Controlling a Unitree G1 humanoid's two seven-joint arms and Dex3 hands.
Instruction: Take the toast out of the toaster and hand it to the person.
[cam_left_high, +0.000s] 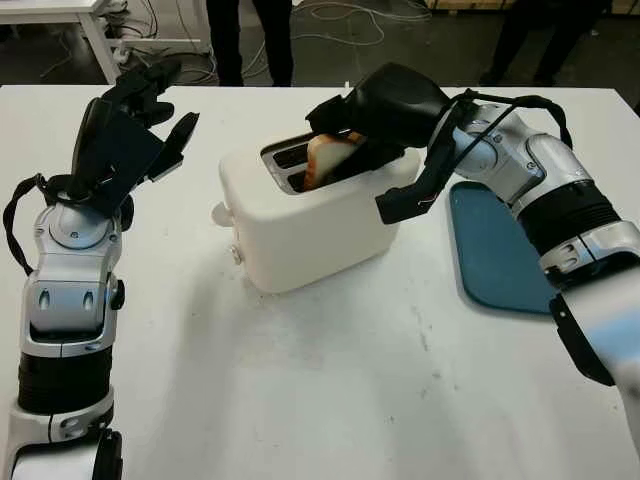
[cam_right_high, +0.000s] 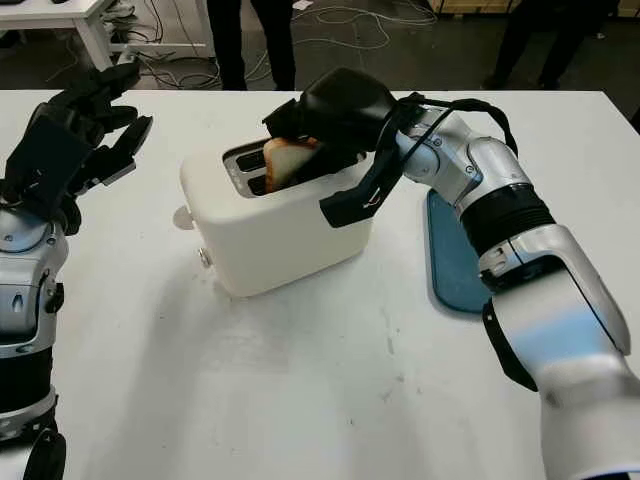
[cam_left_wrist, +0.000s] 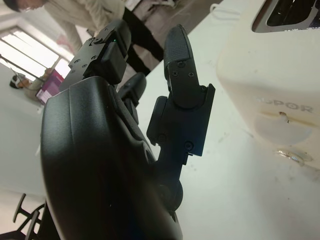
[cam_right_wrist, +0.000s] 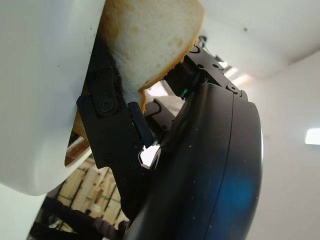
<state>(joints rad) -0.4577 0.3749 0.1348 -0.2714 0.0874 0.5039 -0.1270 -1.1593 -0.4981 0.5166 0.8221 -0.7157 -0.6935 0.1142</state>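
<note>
Above the toaster (cam_left_high: 300, 215), right hand (cam_left_high: 375, 110) grips half-hidden toast (cam_left_high: 328, 158).

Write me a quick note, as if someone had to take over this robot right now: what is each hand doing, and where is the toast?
Right hand: over the toaster, shut on the toast, which is tilted and still partly in its slot.
Left hand: open, raised above the table to the left of the toaster, holding nothing.
Blue tray lies to the right of the toaster.
People stand beyond the table's far edge.
Done: toast grasped.
Left: lift it clear of the slot and hand it to a person.
</note>
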